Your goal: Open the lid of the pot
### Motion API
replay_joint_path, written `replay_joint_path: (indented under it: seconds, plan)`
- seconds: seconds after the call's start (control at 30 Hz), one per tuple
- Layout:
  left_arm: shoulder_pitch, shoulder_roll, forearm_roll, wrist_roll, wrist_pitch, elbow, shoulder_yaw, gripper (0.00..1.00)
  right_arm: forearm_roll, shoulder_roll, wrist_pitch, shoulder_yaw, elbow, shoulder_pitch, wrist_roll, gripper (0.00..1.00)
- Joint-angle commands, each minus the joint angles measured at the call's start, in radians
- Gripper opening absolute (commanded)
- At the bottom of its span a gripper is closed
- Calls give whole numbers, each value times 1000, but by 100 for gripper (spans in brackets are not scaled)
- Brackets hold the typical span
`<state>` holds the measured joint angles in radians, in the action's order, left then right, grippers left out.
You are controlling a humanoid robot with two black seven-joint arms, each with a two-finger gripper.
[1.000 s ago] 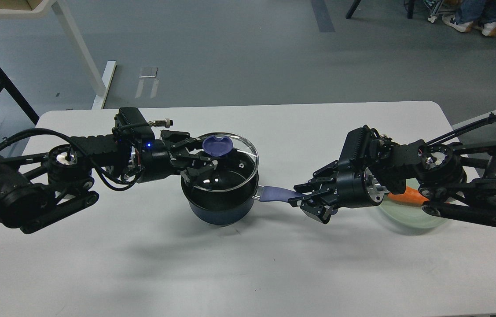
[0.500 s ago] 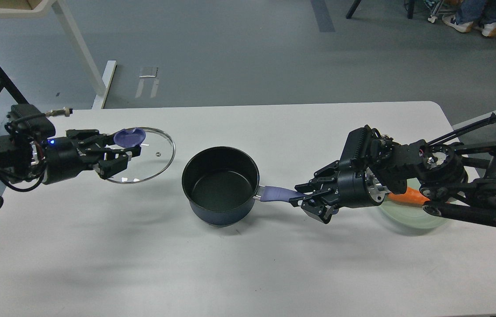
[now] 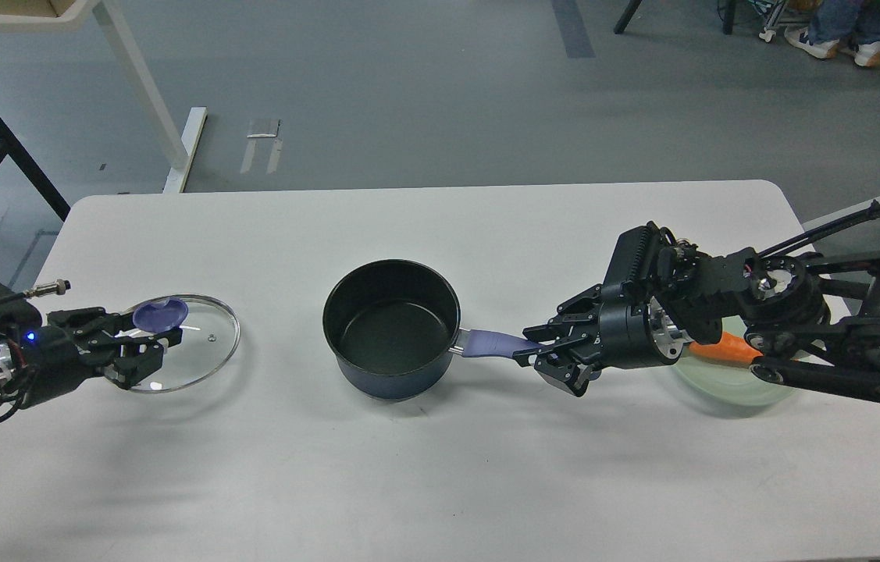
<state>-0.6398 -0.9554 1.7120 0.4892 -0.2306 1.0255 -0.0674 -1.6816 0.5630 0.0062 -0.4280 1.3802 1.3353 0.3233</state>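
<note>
The dark navy pot [image 3: 391, 332] stands uncovered in the middle of the white table, its black inside showing. Its lavender handle [image 3: 490, 343] points right. My right gripper [image 3: 539, 353] is shut on the far end of that handle. The glass lid [image 3: 191, 347] with its lavender knob [image 3: 161, 314] is at the left of the table, well apart from the pot. My left gripper [image 3: 152, 337] is shut on the lid's knob and holds the lid tilted, low over the table.
A pale green glass plate [image 3: 736, 382] with an orange carrot [image 3: 725, 349] lies at the right, partly under my right arm. The table [image 3: 440, 468] ends near the left arm. Table legs and a person's feet are on the floor beyond.
My left gripper has carried the lid off the pot, leftward and then down and toward me, to the table's left side. The pot and my right gripper have stayed in place.
</note>
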Motion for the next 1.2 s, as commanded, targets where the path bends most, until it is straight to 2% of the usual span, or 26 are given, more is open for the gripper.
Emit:
replay_joint_path:
  seconds: [0.0,0.07,0.1,0.4,0.57,0.63,0.67,0.73,0.77,0.93,1.03,1.17]
  plan:
    - [5,32,0,-1,1,-33,0,51,0,-2,0,0,-1,1,0,18]
    - [5,38,0,-1,-1,-36,0,66,-1,-3,0,0,-1,1,0,18]
    - [5,40,0,-1,-1,-36,0,70,0,-3,0,0,-1,1,0,18]
    - [5,40,1,-1,-1,-31,9,73,0,0,0,0,-1,-7,2,20]
    - [2,38,-44,-1,-1,-24,8,87,0,0,0,3,-1,-7,2,25]
    - [-6,27,-103,-1,2,-21,5,94,0,0,0,8,-1,-7,2,35]
    - [-12,23,-150,-1,8,-19,0,97,2,0,-2,9,-1,-7,2,44]
    - [-24,9,-268,-1,16,-18,-6,99,3,1,-3,17,-1,-8,2,71]
    - [-41,0,-331,-1,23,-18,-5,99,5,1,-3,18,0,-8,2,77]
    - [-152,-11,-645,-1,163,-33,-6,99,84,11,-3,63,-10,-10,2,96]
    - [-185,-9,-825,-1,203,-36,-6,99,180,29,-2,124,-10,-13,2,98]
    - [-219,-2,-1037,-1,208,-36,-14,99,307,78,0,239,-24,-13,2,98]
